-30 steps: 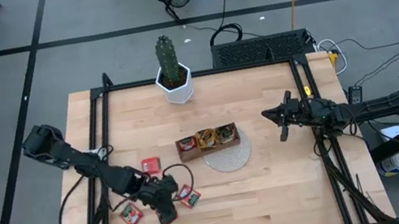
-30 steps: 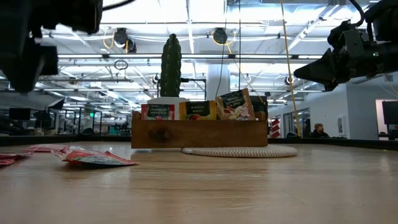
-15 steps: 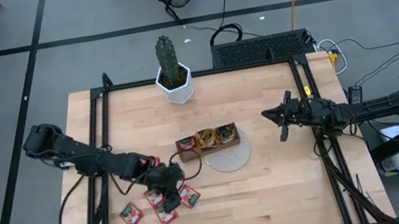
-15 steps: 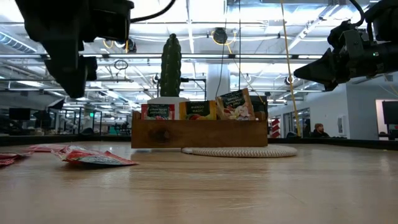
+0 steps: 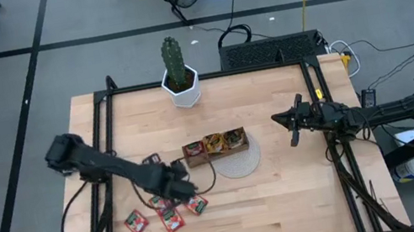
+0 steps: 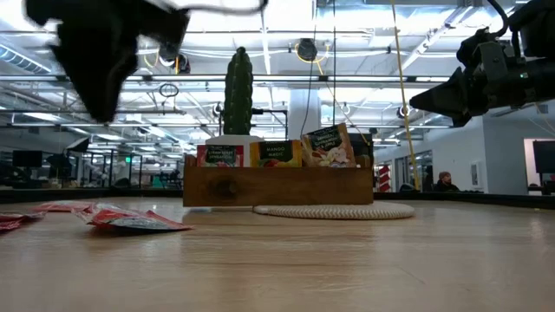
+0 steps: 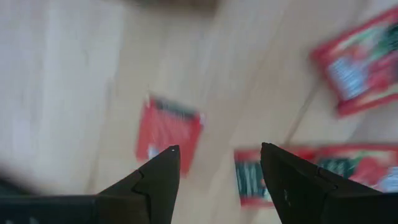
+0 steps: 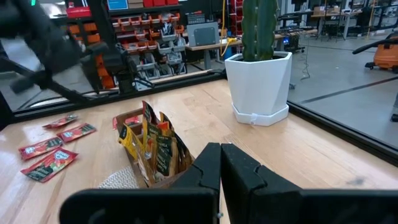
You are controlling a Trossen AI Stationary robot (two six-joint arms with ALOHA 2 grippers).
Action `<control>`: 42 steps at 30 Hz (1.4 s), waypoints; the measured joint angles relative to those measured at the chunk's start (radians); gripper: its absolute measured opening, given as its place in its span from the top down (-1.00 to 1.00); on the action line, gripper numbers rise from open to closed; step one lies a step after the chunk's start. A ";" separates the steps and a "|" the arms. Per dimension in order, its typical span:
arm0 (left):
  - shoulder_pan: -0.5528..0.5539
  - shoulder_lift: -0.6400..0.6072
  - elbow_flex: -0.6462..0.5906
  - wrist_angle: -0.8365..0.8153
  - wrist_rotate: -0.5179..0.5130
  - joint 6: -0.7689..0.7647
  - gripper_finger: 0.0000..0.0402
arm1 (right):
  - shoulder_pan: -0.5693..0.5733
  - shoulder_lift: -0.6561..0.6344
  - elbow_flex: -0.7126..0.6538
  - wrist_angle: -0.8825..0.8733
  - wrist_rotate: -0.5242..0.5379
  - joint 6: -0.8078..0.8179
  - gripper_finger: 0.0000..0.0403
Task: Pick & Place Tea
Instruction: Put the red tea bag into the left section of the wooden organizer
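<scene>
While our left gripper (image 5: 179,191) has swung up from the near table edge toward the wooden tray (image 5: 215,145) over the past second, its fingers (image 7: 160,177) are about half open with nothing between them. Loose red tea sachets (image 5: 167,218) lie on the table (image 5: 289,195) just below it: one at far left (image 5: 134,223), one by the tray's left end (image 5: 152,160). We see three more sachets through the left wrist camera, blurred. The tray already holds upright sachets (image 6: 276,153) and sits half on a round woven mat (image 5: 242,161). We judge no pick made yet. At right, our right gripper (image 5: 292,122) hangs closed and empty, waiting.
</scene>
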 joint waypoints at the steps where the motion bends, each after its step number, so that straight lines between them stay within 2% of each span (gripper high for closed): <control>1: -0.010 0.030 -0.002 -0.023 0.016 -0.041 -0.11 | 0.000 0.000 0.000 0.000 0.000 0.000 1.00; 7: -0.076 0.165 -0.032 0.018 0.198 -0.145 -0.11 | 0.000 0.000 0.000 0.000 0.000 0.000 1.00; 15: -0.148 0.208 -0.033 0.135 0.172 -0.238 -0.11 | 0.000 0.000 0.000 0.000 0.000 0.000 1.00; 22: -0.196 0.207 -0.066 0.155 0.161 -0.340 -0.11 | 0.000 0.000 0.000 0.000 0.000 0.000 1.00; 36: -0.210 0.193 -0.214 0.339 0.182 -0.340 -0.11 | 0.000 0.000 0.000 0.000 0.000 0.000 1.00; 42: -0.203 0.193 -0.231 0.372 0.188 -0.338 -0.11 | 0.000 0.000 0.000 0.000 0.000 0.000 1.00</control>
